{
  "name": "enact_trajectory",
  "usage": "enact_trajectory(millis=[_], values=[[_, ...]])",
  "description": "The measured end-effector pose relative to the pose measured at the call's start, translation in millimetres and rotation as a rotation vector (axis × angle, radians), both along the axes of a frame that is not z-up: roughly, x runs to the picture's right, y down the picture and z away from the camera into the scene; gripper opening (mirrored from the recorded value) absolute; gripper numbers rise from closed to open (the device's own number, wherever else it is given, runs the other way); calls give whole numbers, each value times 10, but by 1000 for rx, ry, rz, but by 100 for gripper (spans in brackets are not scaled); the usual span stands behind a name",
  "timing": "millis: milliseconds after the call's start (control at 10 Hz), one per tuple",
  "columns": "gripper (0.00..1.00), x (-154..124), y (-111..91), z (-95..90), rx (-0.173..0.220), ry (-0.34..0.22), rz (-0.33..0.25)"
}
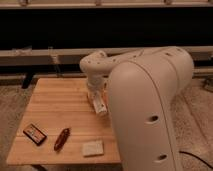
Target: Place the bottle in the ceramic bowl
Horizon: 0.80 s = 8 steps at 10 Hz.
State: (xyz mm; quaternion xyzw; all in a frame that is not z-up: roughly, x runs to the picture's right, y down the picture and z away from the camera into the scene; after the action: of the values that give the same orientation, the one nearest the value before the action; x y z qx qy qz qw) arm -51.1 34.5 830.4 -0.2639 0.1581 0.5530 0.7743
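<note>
1. Gripper [99, 104]: I hang over the table [50, 100], at 2 o'clock from its centre, pointing down. My wrist joint is directly above me at 12 o'clock.

2. Jaws: nearly closed, most likely on a thing between them. The pale part in view is my own body, tilted with its lower end toward 5 o'clock. I cannot tell whether the thing between the jaws is the bottle.

3. Arm [150, 100]: my large white link fills the right of the view and covers the table's right edge, from 3 o'clock down to 5 o'clock.

4. Bowl: I cannot locate it. The arm hides part of the table.

5. Other items on the table, taken from the gripper:
- Box [35, 133], dark with an orange face, at 8 o'clock, near the left front corner, well apart from me.
- Brown item [61, 138], long and narrow, at 7 o'clock, lying flat just beside the box but not touching it.
- Pad [93, 148], flat, tan and square, at 6 o'clock, near the front edge.

6. All 3 items lie apart from each other.
</note>
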Motion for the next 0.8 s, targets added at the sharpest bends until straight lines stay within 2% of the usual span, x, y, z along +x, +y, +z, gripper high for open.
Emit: enact_trajectory(millis=[100,400,600,800], values=[[3,106,-15,14,2,4,10],[3,126,-28,49,5,10,22],[3,254,-105,133,20,26,28],[3,164,-127,206,22,23,20]])
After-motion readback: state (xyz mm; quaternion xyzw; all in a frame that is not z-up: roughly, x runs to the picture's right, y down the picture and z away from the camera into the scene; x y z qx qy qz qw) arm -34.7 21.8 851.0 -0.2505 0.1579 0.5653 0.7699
